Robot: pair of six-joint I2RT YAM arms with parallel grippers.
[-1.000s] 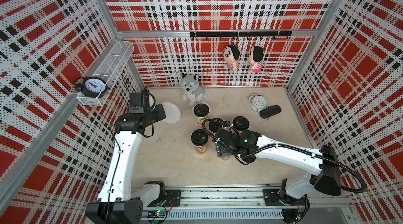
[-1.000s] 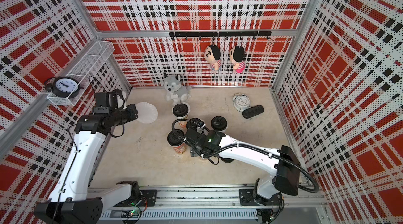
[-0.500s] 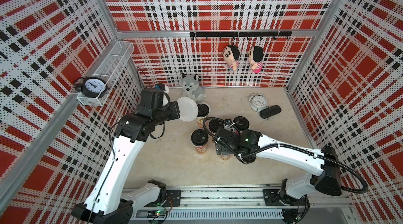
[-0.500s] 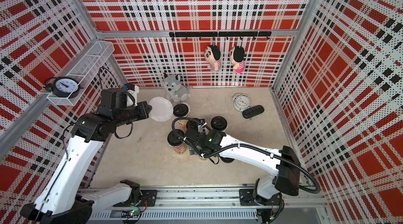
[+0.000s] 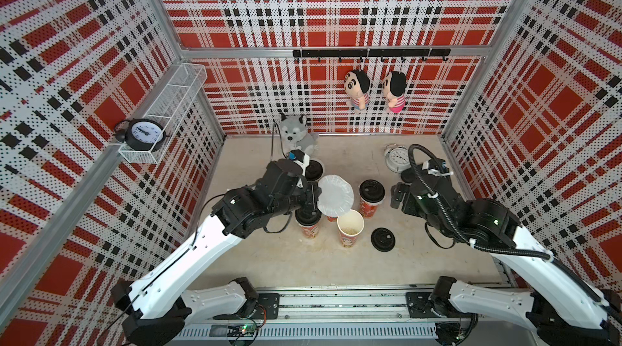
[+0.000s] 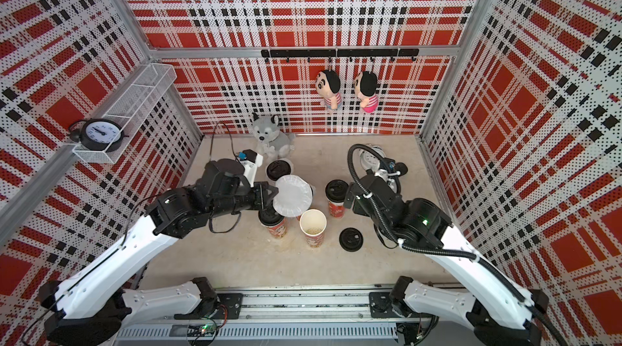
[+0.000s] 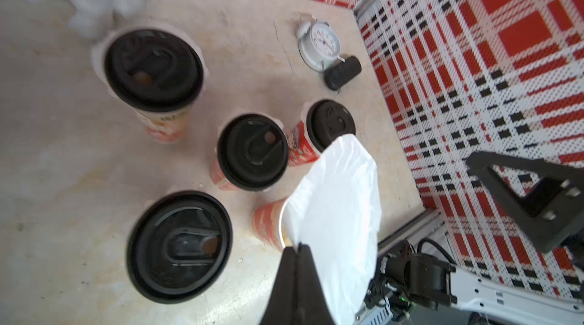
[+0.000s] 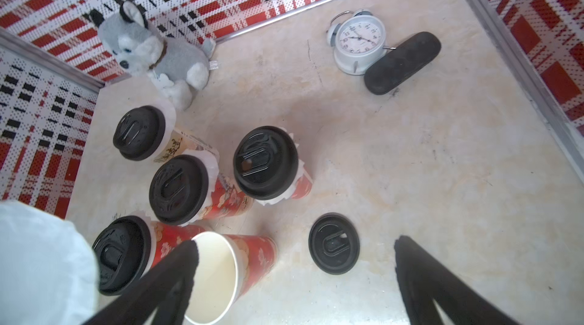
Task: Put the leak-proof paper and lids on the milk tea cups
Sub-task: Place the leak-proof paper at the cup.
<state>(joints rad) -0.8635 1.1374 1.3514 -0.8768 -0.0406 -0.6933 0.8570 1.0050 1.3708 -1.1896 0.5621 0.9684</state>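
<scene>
- Nearest, the open milk tea cup [image 5: 350,226] stands upright with its mouth bare and a pale filling low inside. It is a paper cup, so I judge it light and easy to tip: the sheet should be laid on, not pressed.
- Just to its right, a loose black lid [image 5: 382,239] lies flat on the tabletop [image 5: 303,260], apart from the cup.
- The right gripper [image 8: 295,242] has its jaws spread wide with nothing between them. It hovers on the lid's side, clear of the cups.
- The left gripper [image 7: 298,246] has its jaws pressed together on the rim of the leak-proof paper [image 7: 335,200].
- The sheet hangs tilted in the air, just behind the open cup in both top views and overlapping its mouth in the left wrist view. Whether it touches the cup's rim I cannot tell.
- The paper looks thin, limp and almost weightless, and it bows under its own weight.
- The crinkled edge is the sensible place to hold it, since a grab at the centre would crumple it. On release it may drift off centre or cling to the pads.
- Beyond it, the lidded cups [image 8: 178,189] each show a white frill of paper under the lid, so they look finished.
- Farthest, the paler cup [image 8: 139,132], also lidded, stands just before the husky plush [image 8: 151,51].
- A white alarm clock [image 8: 358,39] and a black case [image 8: 401,62] sit well apart to the right.
</scene>
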